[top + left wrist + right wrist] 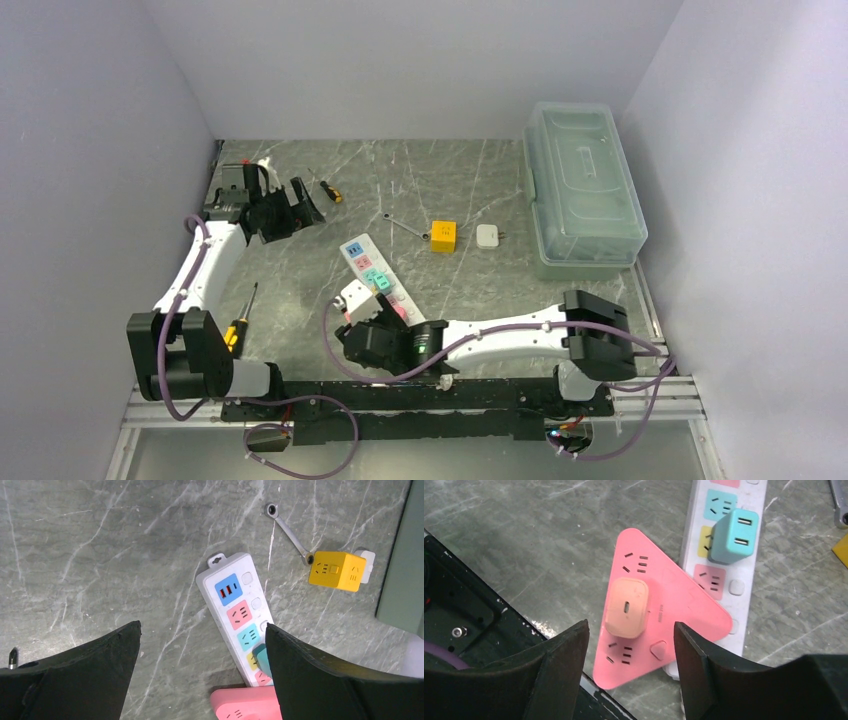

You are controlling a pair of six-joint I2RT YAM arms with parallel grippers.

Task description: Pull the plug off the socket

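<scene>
the socket [239, 614] lies mid-tabletop [470, 180], running from 11 o'clock to 5 o'clock in the top view. a pink triangular adapter [679, 605] sits on its near end and carries a peach plug [626, 607]. a teal plug [734, 535] sits further up the strip. the right fingers [559, 670] are partly spread and hold nothing, with the peach plug at 12 o'clock of their gap, untouched. the left fingers [90, 670] gape wide and hold nothing, with the socket far below at 1 o'clock.

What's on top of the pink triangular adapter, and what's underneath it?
A peach charger block sits plugged into the pink adapter. Under it lies the near end of the white power strip; what the adapter covers is hidden.
</scene>
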